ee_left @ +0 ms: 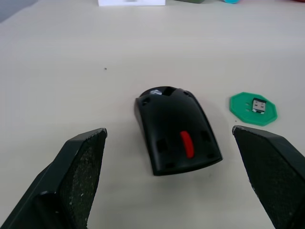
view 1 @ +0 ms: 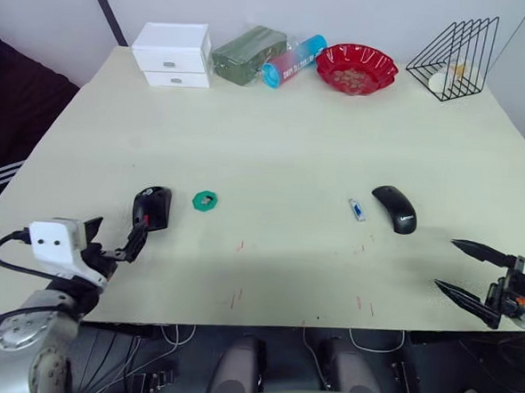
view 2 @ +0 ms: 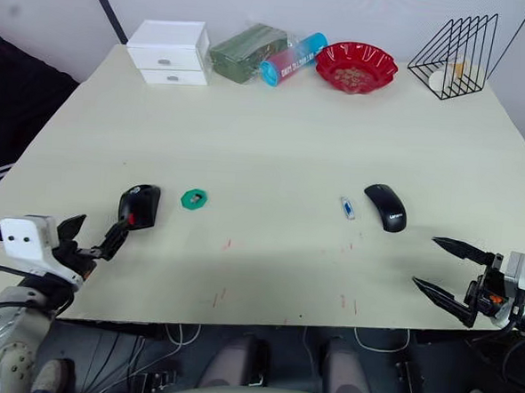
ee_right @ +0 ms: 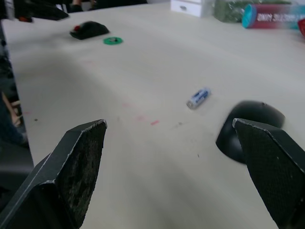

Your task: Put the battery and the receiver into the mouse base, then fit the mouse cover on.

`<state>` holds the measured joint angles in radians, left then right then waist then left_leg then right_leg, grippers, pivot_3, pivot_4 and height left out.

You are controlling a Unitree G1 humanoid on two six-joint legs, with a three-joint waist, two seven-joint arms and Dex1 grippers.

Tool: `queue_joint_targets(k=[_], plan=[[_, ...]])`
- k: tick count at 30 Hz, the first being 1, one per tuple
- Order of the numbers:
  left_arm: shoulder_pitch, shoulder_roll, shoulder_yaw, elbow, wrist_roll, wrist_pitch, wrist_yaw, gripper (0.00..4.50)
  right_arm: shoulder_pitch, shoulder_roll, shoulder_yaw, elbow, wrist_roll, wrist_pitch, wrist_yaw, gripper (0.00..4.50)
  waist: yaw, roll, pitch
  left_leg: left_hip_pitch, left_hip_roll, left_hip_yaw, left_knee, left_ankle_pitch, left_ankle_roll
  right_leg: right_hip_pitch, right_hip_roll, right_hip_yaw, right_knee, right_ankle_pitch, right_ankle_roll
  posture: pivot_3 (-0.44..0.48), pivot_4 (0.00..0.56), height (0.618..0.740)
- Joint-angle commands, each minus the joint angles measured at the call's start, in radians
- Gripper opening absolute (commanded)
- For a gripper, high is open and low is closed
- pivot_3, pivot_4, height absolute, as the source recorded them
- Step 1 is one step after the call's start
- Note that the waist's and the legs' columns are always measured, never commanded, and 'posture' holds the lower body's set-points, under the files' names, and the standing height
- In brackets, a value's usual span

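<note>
Left eye view: left gripper (view 1: 113, 238) spread wide, empty, near table's (view 1: 275, 144) front edge; mouse base (view 1: 151, 206) just beyond its fingertips, red patch up. Green disc (view 1: 206, 201) holding receiver (ee_left: 259, 105) just beside base. Right gripper (view 1: 466, 270) wide apart, empty, at opposite front corner; mouse cover (view 1: 395, 208) lies beyond it, untouched. Battery (view 1: 357, 208) just beside cover, on base's side. White drawer box (view 1: 172, 54), red bowl (view 1: 356, 69), wire rack (view 1: 455, 58) far behind base.
</note>
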<state>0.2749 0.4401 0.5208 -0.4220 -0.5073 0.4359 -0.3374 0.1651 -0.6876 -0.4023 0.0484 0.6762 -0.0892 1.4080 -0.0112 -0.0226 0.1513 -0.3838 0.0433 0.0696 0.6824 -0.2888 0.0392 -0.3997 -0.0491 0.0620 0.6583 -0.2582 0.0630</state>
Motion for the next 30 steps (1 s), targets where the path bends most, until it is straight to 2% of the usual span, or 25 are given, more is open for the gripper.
queue_joint_targets(k=[1, 9, 12, 14, 19, 30], plan=[[-0.042, 0.001, -0.016, -0.034, 0.029, 0.023, 0.061, 4.50, -0.024, -0.006, -0.026, 0.017, 0.048, -0.003, 0.063, 4.47, 0.000, 0.000, 0.000, 0.000, -0.001, 0.000, 0.000, 0.000, 0.000, 0.000, 0.000, 0.000, 0.000, 0.000, 0.000, 0.000, 0.150, 0.740], [-0.201, -0.028, -0.071, -0.015, 0.103, 0.155, 0.252, 4.50, -0.041, 0.001, -0.027, 0.038, 0.054, -0.002, 0.101, 4.47, 0.000, 0.000, 0.000, 0.001, -0.002, -0.001, 0.000, 0.000, 0.000, 0.002, 0.000, -0.001, 0.000, 0.000, 0.001, 0.000, 0.150, 0.740], [-0.238, -0.009, -0.080, 0.014, 0.129, 0.220, 0.275, 4.50, -0.045, -0.001, -0.029, 0.039, 0.051, -0.001, 0.102, 4.47, -0.002, 0.000, 0.000, 0.002, -0.002, -0.002, 0.000, 0.000, 0.000, 0.003, 0.000, -0.001, 0.000, 0.002, 0.004, 0.000, 0.150, 0.740], [-0.255, 0.026, -0.108, 0.041, 0.167, 0.243, 0.269, 4.50, -0.044, -0.002, -0.029, 0.039, 0.050, 0.000, 0.103, 4.47, -0.002, 0.000, 0.000, 0.002, -0.002, -0.002, 0.000, 0.000, 0.000, 0.003, 0.000, -0.001, 0.000, 0.002, 0.004, 0.000, 0.150, 0.740], [-0.299, 0.043, -0.139, 0.069, 0.177, 0.306, 0.255, 4.50, -0.046, -0.004, -0.030, 0.040, 0.048, -0.001, 0.100, 4.47, 0.000, 0.000, 0.000, 0.001, -0.002, -0.002, 0.000, 0.000, 0.000, 0.003, -0.001, -0.002, 0.000, 0.002, 0.004, 0.000, 0.150, 0.740], [-0.381, 0.009, -0.155, 0.145, 0.210, 0.338, 0.272, 4.50, -0.053, -0.001, -0.028, 0.047, 0.039, -0.010, 0.097, 4.47, 0.000, -0.001, 0.001, 0.001, -0.002, -0.004, 0.000, 0.000, 0.000, 0.003, -0.001, -0.004, 0.000, 0.002, 0.004, 0.000, 0.150, 0.740]])
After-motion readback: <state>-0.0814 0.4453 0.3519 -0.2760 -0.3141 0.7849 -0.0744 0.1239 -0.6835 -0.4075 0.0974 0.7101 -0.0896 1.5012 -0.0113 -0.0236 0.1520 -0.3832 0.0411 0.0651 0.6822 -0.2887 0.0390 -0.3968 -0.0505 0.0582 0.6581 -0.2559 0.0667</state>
